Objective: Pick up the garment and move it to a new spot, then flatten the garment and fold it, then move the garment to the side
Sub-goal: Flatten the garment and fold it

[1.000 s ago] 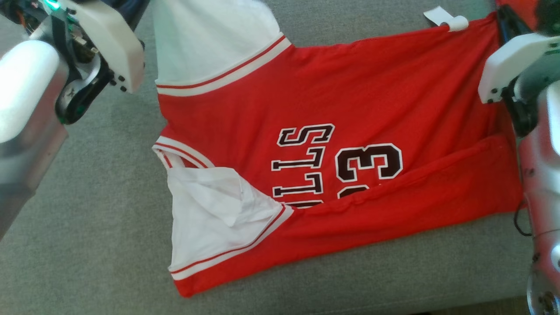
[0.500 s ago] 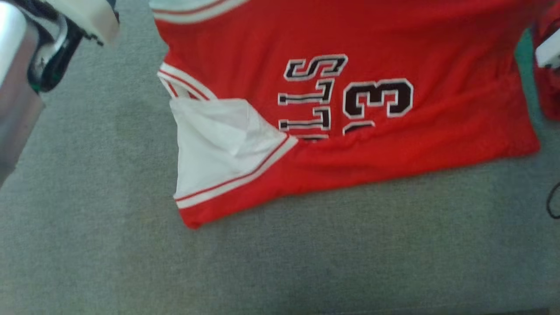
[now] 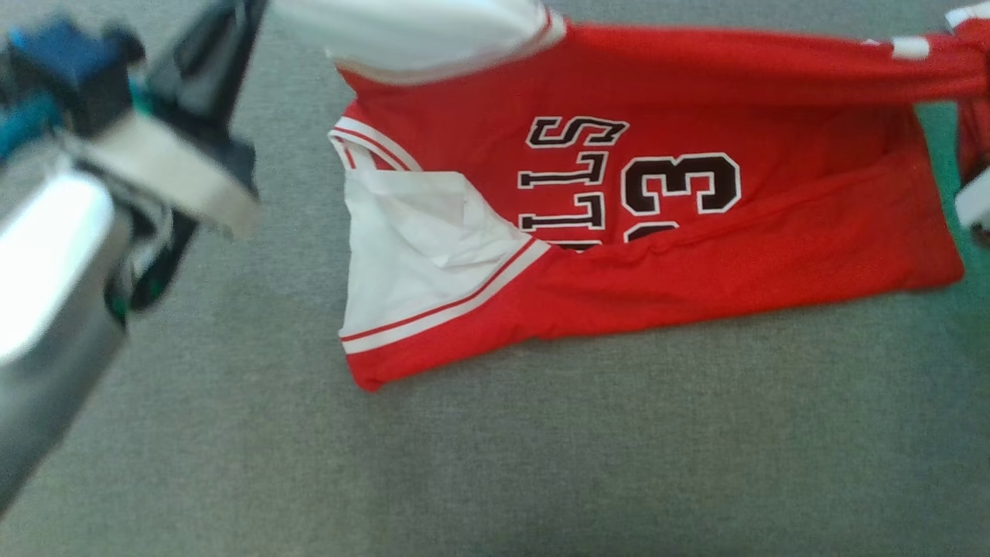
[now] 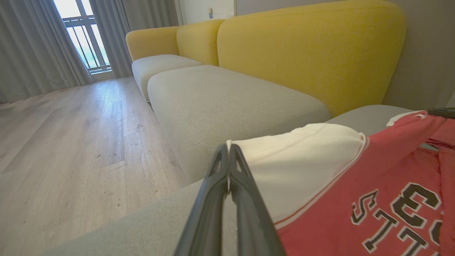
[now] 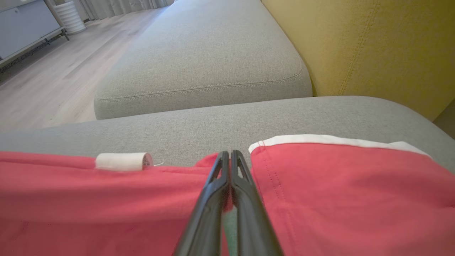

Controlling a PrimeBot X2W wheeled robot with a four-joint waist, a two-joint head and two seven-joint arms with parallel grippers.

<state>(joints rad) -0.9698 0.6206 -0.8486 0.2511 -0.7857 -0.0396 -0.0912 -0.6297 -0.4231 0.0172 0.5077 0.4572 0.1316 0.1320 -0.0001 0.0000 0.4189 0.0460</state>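
Red garment (image 3: 657,263) w/ white sleeves & red-white trim lies across a grey sofa seat (image 3: 541,464). It is printed side up, w/ black-&-white lettering (image 3: 576,182) & a number 3 (image 3: 681,183) running sideways in head view. The near long edge is folded over onto the body & rests flat on the seat. The far long edge is raised off the seat & stretched taut between the two grippers. The near white sleeve (image 3: 410,255) lies creased at the garment's left end.

Left gripper (image 4: 228,146): in left wrist view the two dark fingers are pressed together, pinching the edge of the far white sleeve (image 4: 295,160), which is held up above the seat. Its pale forearm (image 3: 46,255) shows blurred at the left of head view.

Right gripper (image 5: 230,153): in right wrist view the fingers are together, clamped on red cloth at the garment's hem end. Fabric spreads out on both sides of them. A small rolled white tag (image 5: 122,161) sits on the red edge, left of the fingers in that view.

Bkgd: yellow back cushions (image 4: 309,49), a 2nd grey seat section (image 5: 202,53), pale wood floor (image 4: 71,124), grey curtains (image 4: 32,46) beside a bright window (image 4: 83,35)
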